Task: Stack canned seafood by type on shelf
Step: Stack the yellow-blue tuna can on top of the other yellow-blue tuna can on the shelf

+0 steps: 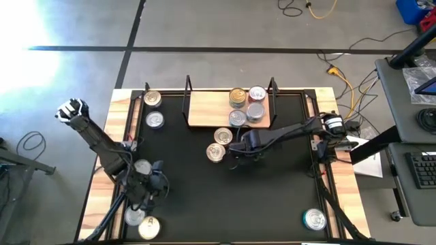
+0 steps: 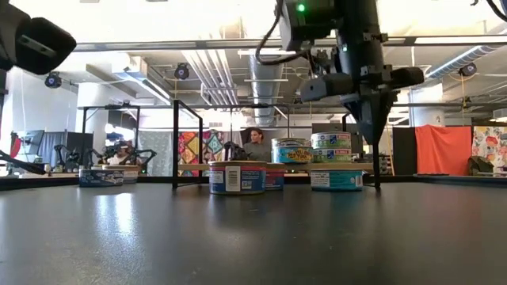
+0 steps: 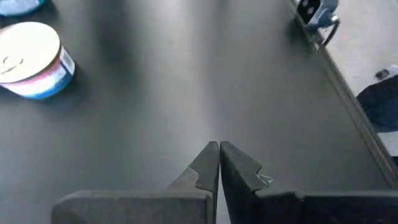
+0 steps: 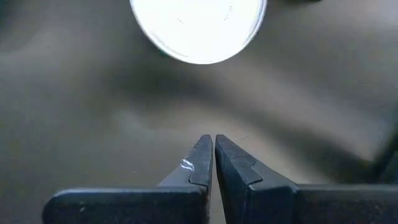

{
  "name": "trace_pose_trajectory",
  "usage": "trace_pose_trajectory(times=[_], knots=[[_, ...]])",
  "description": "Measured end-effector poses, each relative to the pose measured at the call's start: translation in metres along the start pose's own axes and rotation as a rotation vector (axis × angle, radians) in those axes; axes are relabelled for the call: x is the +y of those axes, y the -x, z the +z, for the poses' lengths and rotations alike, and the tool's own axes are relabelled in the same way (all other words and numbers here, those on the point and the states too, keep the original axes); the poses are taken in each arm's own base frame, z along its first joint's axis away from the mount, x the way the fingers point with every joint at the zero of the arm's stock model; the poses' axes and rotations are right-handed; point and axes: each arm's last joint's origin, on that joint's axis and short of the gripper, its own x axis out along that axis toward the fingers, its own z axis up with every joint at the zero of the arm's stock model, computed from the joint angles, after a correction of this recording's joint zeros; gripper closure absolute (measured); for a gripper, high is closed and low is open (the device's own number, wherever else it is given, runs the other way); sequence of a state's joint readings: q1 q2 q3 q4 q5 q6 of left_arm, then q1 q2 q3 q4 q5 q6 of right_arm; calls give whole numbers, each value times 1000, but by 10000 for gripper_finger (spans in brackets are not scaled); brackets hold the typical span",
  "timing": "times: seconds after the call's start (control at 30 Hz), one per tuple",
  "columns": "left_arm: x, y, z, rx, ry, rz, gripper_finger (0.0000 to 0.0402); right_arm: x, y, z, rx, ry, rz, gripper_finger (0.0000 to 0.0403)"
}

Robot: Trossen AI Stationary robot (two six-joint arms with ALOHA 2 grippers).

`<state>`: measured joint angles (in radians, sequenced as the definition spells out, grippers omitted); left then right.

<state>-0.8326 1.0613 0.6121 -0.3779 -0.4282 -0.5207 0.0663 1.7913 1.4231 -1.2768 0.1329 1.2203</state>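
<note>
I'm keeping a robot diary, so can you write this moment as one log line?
left gripper: shut, empty, near table corner | right gripper: shut, empty, above table by silver-lidded tin | shelf: several tins

Your shelf [image 1: 204, 109], a light-wood board with black wire posts, sits at the table's twelve o'clock edge. Several tins [image 1: 246, 105] cluster at its three o'clock end, one gold-lidded. Three tins [image 1: 219, 144] stand just off its six o'clock side. Two more [image 1: 153, 109] lie at ten o'clock, three [image 1: 141, 218] near seven, and one [image 1: 315, 219] at five.
</note>
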Motion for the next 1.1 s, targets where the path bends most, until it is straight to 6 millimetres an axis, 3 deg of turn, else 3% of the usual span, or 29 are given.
trace_pose_trajectory(times=[0.37, 0.63, 0.83, 1.1], knots=[[-2, -7, -2, 17, 32, 11, 384, -18, -21, 21, -56, -54, -81, 390], [-2, -8, -4, 51, 102, -20, 295, -24, -32, 28, -46, -63, -87, 390], [1, -17, -18, 34, 210, -30, 218, -22, -33, 33, -65, -80, -57, 390], [7, -23, -33, 22, 278, -2, 151, -17, -17, 41, -119, -70, 2, 390]])
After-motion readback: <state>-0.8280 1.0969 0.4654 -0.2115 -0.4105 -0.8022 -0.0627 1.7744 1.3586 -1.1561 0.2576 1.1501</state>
